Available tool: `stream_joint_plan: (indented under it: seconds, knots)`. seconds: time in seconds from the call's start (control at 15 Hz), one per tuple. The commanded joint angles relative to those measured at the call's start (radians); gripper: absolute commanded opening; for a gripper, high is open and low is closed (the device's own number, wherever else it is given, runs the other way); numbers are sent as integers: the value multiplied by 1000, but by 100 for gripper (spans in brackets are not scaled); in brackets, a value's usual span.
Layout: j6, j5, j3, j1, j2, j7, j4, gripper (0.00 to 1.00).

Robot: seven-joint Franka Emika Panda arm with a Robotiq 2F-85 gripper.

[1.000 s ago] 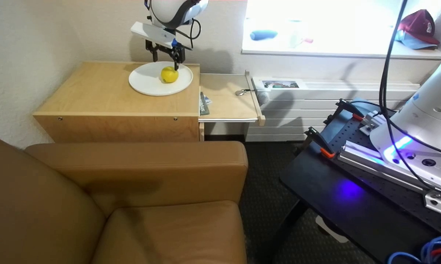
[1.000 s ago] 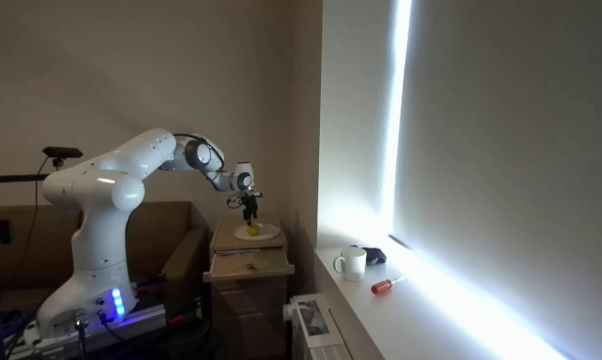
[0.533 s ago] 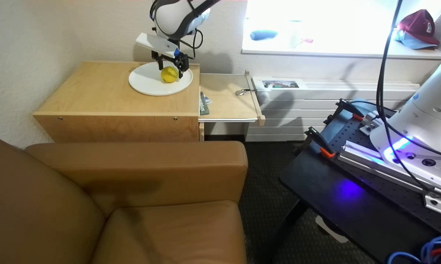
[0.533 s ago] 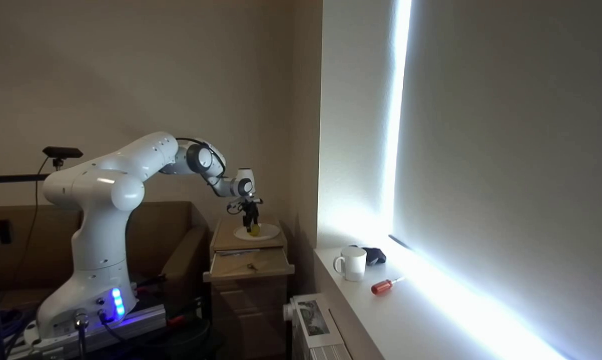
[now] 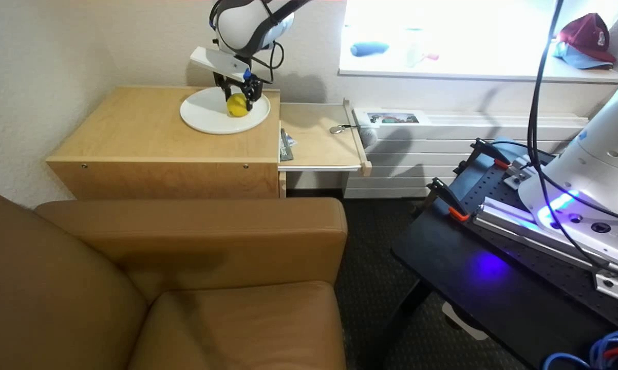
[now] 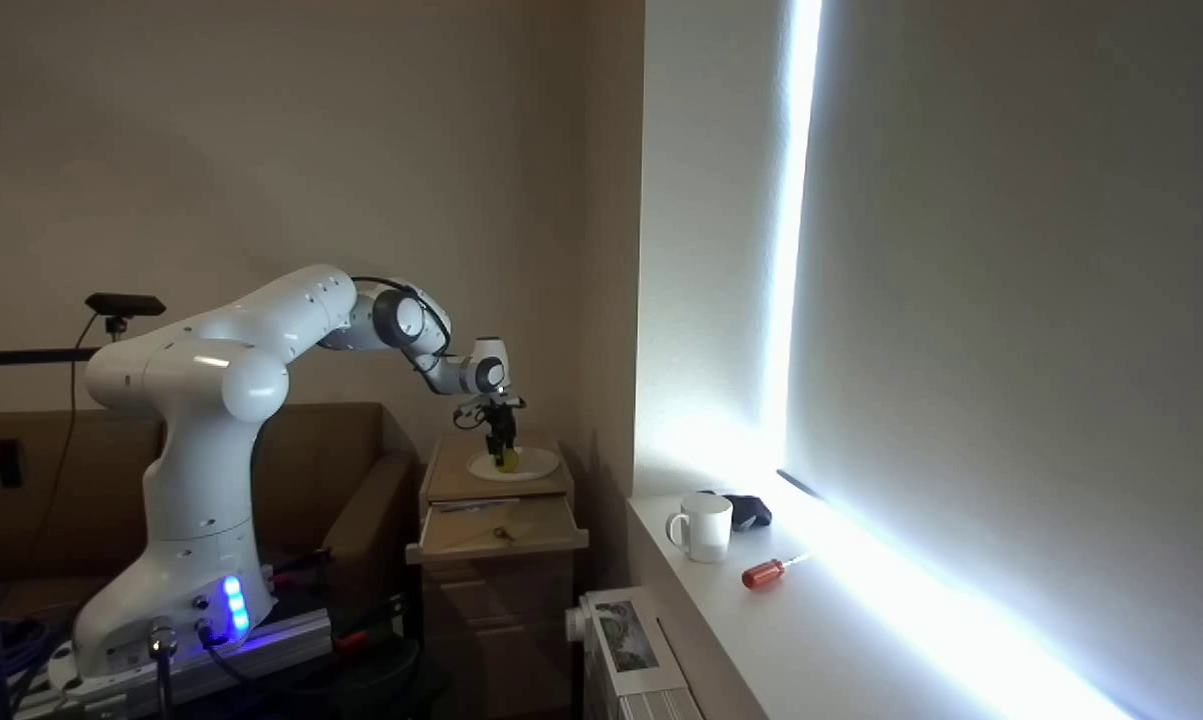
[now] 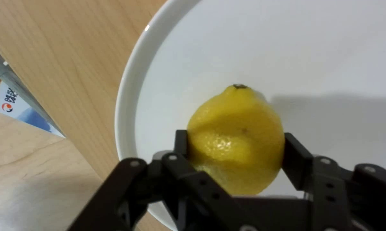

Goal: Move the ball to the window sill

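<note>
Wrist view: tool [image 7: 235,145] pinching yellow lemon [image 7: 236,139] on wht plate [image 7: 186,70], atop wood cabinet [image 7: 74,61]; both ext. views: brn sofa [image 5: 185,257] nr.

A brown leather sofa [image 5: 190,226] is standing near a wooden desk [image 5: 144,128], whose drawer [image 5: 319,149] is sitting open beside a white radiator [image 5: 437,146]. A dark textured floor [image 5: 370,226] is showing beside the sofa. Pale walls [image 5: 144,41] are rising behind. Bright light [image 6: 783,300] is streaming along two edges of a grey shade [image 6: 1021,300].
</note>
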Motion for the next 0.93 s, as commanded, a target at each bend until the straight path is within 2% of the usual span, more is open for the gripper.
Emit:
stream_joint_plan:
  seconds: [0.0, 0.47, 0.6, 0.87]
  knots:
    - [31, 5, 3, -6, 3, -1, -7, 46]
    - [94, 4, 5, -12, -38, -19, -43, 44]
    - [113, -14, 2, -16, -108, -64, -106, 44]
    - [64, -24, 11, -52, -278, -235, -256, 44]
